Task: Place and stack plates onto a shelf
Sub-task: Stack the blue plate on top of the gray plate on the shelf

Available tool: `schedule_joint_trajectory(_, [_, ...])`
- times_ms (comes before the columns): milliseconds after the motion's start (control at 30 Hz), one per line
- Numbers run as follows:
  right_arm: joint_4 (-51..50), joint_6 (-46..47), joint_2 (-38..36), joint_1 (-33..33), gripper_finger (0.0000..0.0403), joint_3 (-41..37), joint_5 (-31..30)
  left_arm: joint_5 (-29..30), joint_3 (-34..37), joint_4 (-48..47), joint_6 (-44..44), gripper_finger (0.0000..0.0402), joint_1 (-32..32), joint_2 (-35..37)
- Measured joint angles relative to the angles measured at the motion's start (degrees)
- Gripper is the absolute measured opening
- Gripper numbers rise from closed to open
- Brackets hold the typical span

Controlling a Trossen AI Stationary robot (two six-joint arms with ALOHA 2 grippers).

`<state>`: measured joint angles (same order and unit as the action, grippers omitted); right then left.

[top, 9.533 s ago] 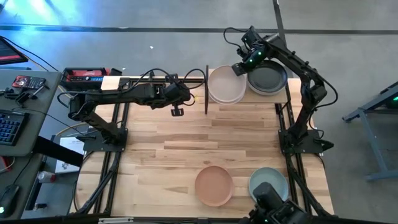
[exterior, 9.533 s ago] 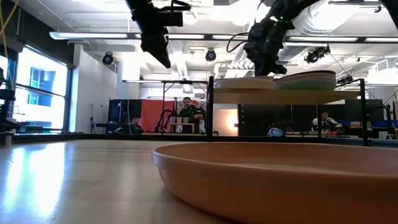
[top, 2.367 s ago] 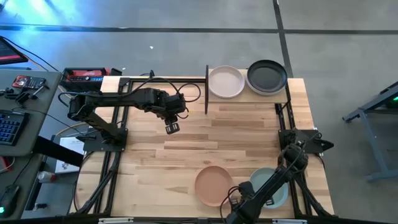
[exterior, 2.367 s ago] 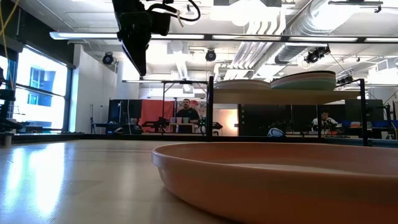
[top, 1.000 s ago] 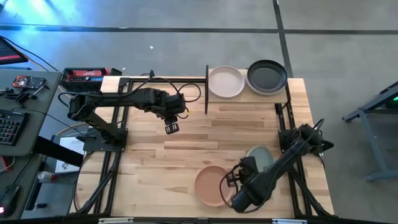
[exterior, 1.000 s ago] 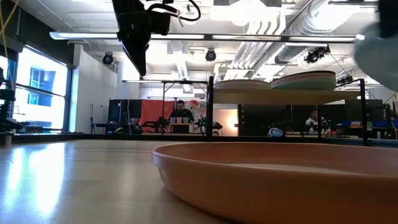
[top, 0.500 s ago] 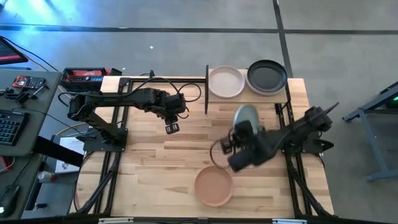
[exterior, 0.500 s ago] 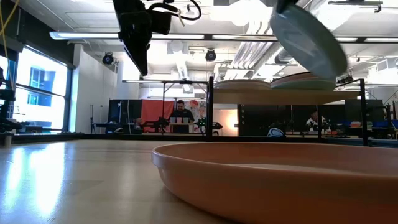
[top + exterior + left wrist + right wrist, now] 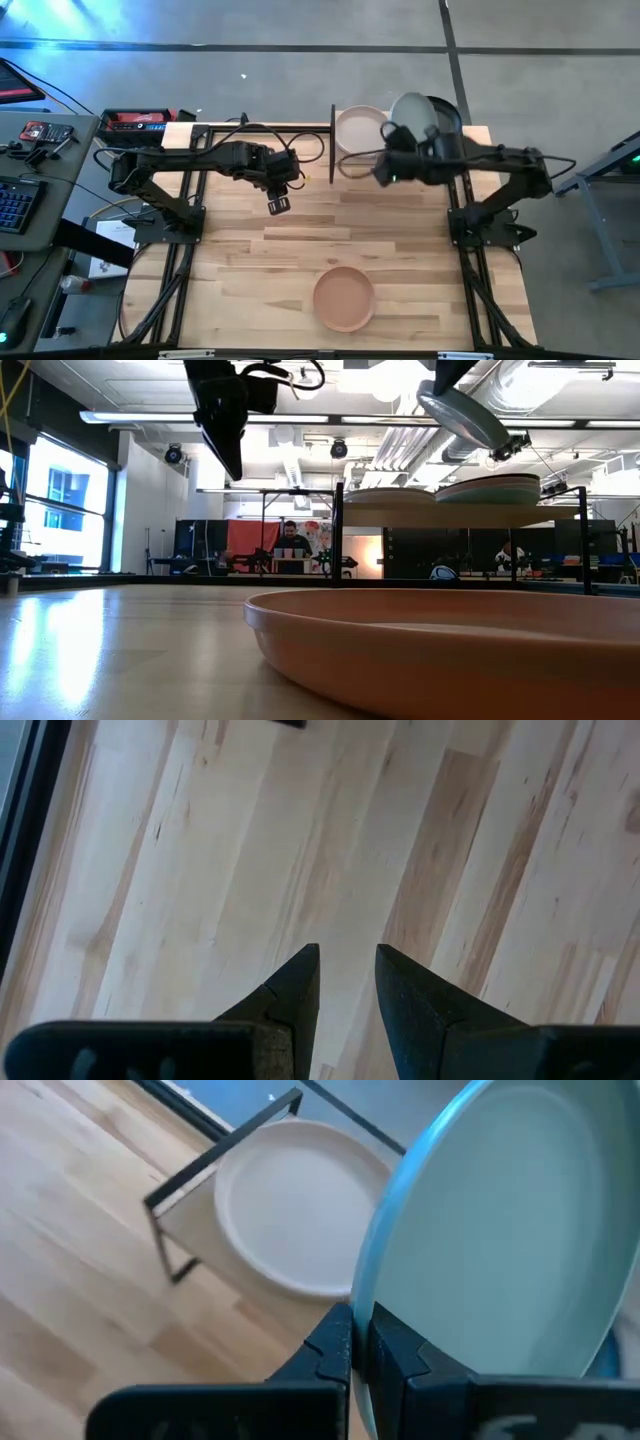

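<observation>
Two dark arms work over the plank-striped wooden tabletop (image 9: 300,240). Above the small light-wood shelf with thin black uprights (image 9: 190,1215), the right gripper (image 9: 352,1342) has its fingers pinched on the rim of a round pale teal plate (image 9: 500,1240), held tilted on edge. On the shelf lie a round cream plate (image 9: 357,130) and, beside it, a stack topped by a dark grey plate (image 9: 445,118). A round terracotta plate (image 9: 344,298) sits on the tabletop near its front edge. Over bare wood, the left gripper (image 9: 347,982) hangs with its fingers slightly parted, holding nothing.
</observation>
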<state>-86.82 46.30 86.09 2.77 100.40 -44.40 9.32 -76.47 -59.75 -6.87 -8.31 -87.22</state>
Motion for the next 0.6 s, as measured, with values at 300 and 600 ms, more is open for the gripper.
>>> schedule_joint_trajectory(300, [13.06, -33.98, -0.64, -11.7, 0.0, 0.0, 7.94, 0.0, 0.0, 0.02, -2.12, 0.009, -1.53, 0.0])
schedule_joint_trajectory(600, [17.74, -52.81, -0.05, -16.71, 0.0, 0.0, 16.1, 0.0, 0.0, 0.01, -8.34, 0.009, -2.61, 0.0])
